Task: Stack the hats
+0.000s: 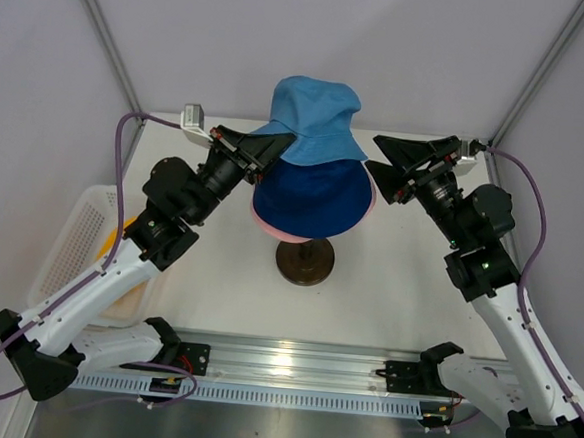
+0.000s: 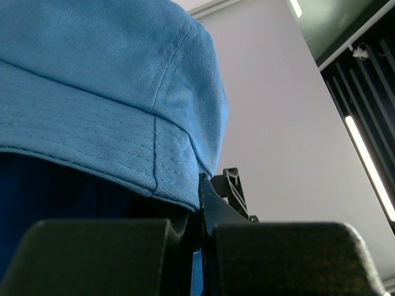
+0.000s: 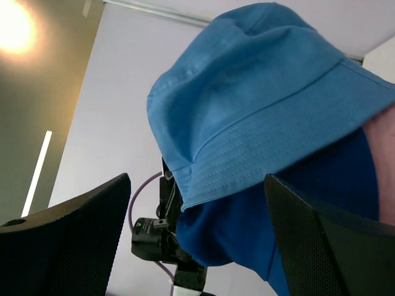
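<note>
Light blue hat (image 1: pixel 314 115) sits atop navy hat (image 1: pixel 314 195).
Left gripper (image 1: pixel 287 141) pinches the light blue brim; right gripper (image 1: pixel 372 151) spread wide, empty.

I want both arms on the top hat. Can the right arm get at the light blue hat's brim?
Probably yes: the right gripper stands open beside the light blue hat, with nothing between them.

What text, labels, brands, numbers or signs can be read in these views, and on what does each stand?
None can be read.
The light blue hat, navy hat and pink hat show plain fabric, with no logo or tag in view.
The rail and basket carry no legible print either.
</note>
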`<act>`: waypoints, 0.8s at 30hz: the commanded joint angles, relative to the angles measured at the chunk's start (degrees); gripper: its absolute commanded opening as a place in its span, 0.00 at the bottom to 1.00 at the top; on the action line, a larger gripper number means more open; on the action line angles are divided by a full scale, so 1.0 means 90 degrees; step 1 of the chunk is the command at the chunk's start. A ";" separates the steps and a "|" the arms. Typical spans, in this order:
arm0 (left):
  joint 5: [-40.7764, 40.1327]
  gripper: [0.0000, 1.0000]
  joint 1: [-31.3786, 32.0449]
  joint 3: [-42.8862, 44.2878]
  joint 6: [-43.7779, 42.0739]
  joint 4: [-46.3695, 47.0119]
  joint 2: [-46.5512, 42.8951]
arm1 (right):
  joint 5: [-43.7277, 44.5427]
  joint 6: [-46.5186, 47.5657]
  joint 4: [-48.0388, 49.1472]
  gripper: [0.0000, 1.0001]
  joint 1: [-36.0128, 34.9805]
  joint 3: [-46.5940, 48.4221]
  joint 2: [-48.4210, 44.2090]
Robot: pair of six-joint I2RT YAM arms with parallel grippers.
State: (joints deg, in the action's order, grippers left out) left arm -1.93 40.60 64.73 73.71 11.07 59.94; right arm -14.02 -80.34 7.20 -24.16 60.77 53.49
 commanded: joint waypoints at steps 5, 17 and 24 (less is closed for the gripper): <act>-0.0469 0.01 0.0079 -0.0239 0.0013 0.0215 -0.0147 | 0.0991 -0.0214 -0.0732 0.92 -0.0196 -0.0161 -0.0670; -0.0469 0.01 0.0079 -0.0229 0.0052 0.0245 -0.0059 | 0.0874 -0.0644 0.0293 0.86 -0.0362 -0.0463 0.0062; -0.0371 0.01 0.0079 -0.0229 0.0052 0.0303 0.0009 | 0.1284 -0.0556 0.0537 0.70 -0.0382 -0.0454 0.0033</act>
State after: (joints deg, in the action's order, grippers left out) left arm -5.72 40.75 63.29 74.15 12.01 59.35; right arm -5.28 -85.27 8.27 -27.18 56.16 54.63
